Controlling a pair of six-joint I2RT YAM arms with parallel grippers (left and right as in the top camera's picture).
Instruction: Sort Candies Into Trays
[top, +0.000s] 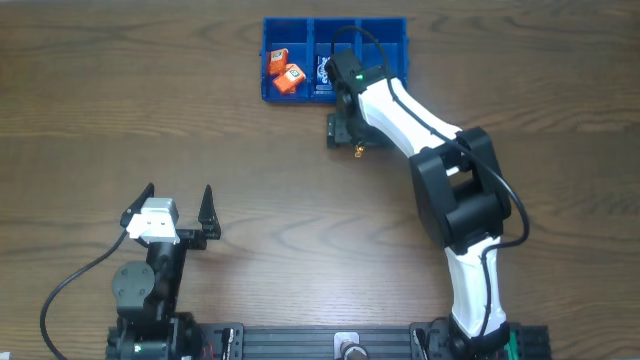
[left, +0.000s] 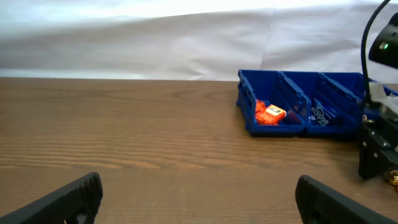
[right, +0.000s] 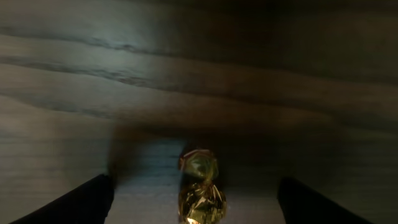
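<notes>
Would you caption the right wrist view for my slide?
Open right gripper straddles a gold foil-wrapped candy on the wooden table.

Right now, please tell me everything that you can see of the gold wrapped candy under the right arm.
The gold candy is a small piece wrapped in shiny, crinkled gold foil. It lies on the wooden table, outside the blue tray. The right end effector hangs low over it, open, with one finger on each side, neither touching it.

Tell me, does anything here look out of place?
One gold-wrapped candy lies on the bare table, outside the blue tray, between the open fingers of the right end effector. The orange candies sit in the tray's left compartment.
</notes>
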